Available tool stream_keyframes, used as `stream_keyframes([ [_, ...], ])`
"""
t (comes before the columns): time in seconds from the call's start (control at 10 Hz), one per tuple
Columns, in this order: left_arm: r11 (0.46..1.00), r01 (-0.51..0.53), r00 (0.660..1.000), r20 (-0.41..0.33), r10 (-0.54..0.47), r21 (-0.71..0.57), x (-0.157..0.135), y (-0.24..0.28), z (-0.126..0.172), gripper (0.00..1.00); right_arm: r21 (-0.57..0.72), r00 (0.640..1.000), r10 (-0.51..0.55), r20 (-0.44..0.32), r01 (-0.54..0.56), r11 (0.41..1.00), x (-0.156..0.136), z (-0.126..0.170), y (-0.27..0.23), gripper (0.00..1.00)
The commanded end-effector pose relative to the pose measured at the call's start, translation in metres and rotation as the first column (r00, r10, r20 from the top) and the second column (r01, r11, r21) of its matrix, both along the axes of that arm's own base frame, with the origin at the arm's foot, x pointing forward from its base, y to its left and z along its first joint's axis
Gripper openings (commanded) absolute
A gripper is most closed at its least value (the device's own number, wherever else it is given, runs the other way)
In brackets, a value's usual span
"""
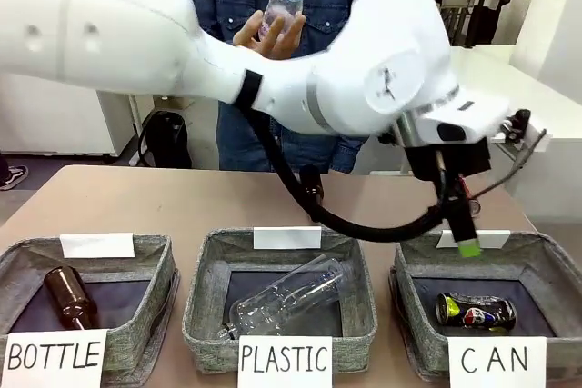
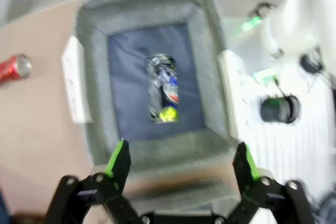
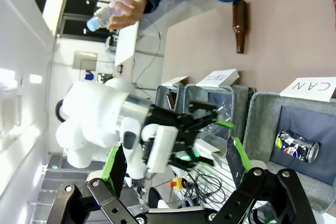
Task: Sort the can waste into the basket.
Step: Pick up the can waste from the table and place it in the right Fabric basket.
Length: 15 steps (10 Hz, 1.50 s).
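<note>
"Describing the surface first: what is there?"

"A brown table (image 1: 164,197) with 3 grey baskets along its near edge, signed BOTTLE, PLASTIC and CAN. At the far side stands a person, whose hand (image 1: 273,35) holds up a clear bottle (image 1: 280,6). Behind is a bright room with white walls."

"Where are the cans?"

"The dark can (image 1: 475,312) lies on its side inside the CAN basket (image 1: 536,252). The red can (image 2: 14,68) lies on the table outside that basket, not touching it."

"And the grippers?"

"The left gripper (image 2: 182,156) hangs above the CAN basket, fingers wide apart with nothing between them. The right gripper (image 3: 176,156) also has its fingers apart, holding nothing."
</note>
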<state>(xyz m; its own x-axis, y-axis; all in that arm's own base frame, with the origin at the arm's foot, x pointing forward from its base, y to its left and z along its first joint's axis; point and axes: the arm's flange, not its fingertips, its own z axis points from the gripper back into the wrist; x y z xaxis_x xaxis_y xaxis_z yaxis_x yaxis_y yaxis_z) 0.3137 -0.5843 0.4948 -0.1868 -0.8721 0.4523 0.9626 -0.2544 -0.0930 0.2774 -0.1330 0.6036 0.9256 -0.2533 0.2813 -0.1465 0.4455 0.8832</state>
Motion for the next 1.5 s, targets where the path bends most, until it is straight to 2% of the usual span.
stream_keyframes([
  [0.0,0.994,0.037,0.999,-0.022,-0.035,0.104,-0.023,0.091,0.028,1.00,-0.006,1.000,0.014,-0.020,-0.014,1.000,0.001,-0.002,0.001,1.00],
  [0.1,0.995,-0.022,0.999,-0.030,0.025,0.098,-0.024,0.136,0.036,1.00,-0.011,0.999,0.032,-0.025,-0.032,0.999,0.004,-0.002,0.007,1.00],
  [0.2,0.983,-0.172,0.985,-0.018,0.173,0.066,-0.019,0.186,0.043,1.00,-0.022,0.997,0.075,-0.023,-0.076,0.997,0.008,0.000,0.021,1.00],
  [0.3,0.948,-0.316,0.948,-0.040,0.317,0.029,-0.010,0.228,0.050,1.00,-0.042,0.991,0.132,-0.022,-0.133,0.990,0.011,0.001,0.039,1.00],
  [0.4,0.871,-0.490,0.870,-0.086,0.486,-0.038,0.005,0.270,0.055,1.00,-0.062,0.977,0.210,-0.031,-0.211,0.975,0.013,-0.001,0.065,1.00],
  [0.5,0.772,-0.630,0.772,-0.174,0.611,-0.087,0.021,0.316,0.055,1.00,-0.060,0.955,0.294,-0.039,-0.296,0.953,0.015,-0.008,0.096,1.00],
  [0.6,0.629,-0.768,0.635,-0.271,0.724,-0.121,0.034,0.368,0.051,1.00,-0.029,0.925,0.377,-0.051,-0.379,0.925,0.018,-0.020,0.134,1.00],
  [0.7,0.461,-0.880,0.467,-0.403,0.787,-0.119,0.042,0.414,0.049,1.00,0.007,0.894,0.442,-0.073,-0.442,0.897,0.020,-0.032,0.165,1.00],
  [0.8,0.191,-0.981,0.180,-0.567,0.803,-0.042,0.049,0.459,0.047,1.00,0.048,0.866,0.489,-0.102,-0.487,0.872,0.023,-0.040,0.184,1.00],
  [0.9,-0.014,-0.998,-0.050,-0.685,0.727,0.058,0.053,0.499,0.043,1.00,0.141,0.858,0.500,-0.117,-0.484,0.864,0.029,-0.044,0.190,1.00],
  [1.0,-0.039,-0.993,-0.111,-0.811,0.575,0.108,0.052,0.538,0.036,1.00,0.181,0.875,0.467,-0.131,-0.442,0.879,0.036,-0.044,0.185,1.00],
  [1.1,0.000,-0.997,-0.075,-0.907,0.415,0.082,0.053,0.577,0.023,1.00,0.162,0.911,0.385,-0.145,-0.362,0.918,0.044,-0.044,0.173,1.00],
  [1.2,0.135,-0.991,0.043,-0.954,0.297,-0.003,0.060,0.599,0.006,1.00,0.127,0.943,0.296,-0.153,-0.278,0.952,0.049,-0.044,0.161,1.00],
  [1.3,0.257,-0.963,0.146,-0.649,0.747,0.079,0.059,0.564,0.027,1.00,0.126,0.957,0.243,-0.157,-0.224,0.966,0.051,-0.044,0.150,1.00],
  [1.4,0.257,-0.963,0.146,-0.649,0.747,0.079,0.059,0.564,0.027,1.00,0.137,0.905,0.401,-0.142,-0.383,0.914,0.043,-0.055,0.172,1.00],
])
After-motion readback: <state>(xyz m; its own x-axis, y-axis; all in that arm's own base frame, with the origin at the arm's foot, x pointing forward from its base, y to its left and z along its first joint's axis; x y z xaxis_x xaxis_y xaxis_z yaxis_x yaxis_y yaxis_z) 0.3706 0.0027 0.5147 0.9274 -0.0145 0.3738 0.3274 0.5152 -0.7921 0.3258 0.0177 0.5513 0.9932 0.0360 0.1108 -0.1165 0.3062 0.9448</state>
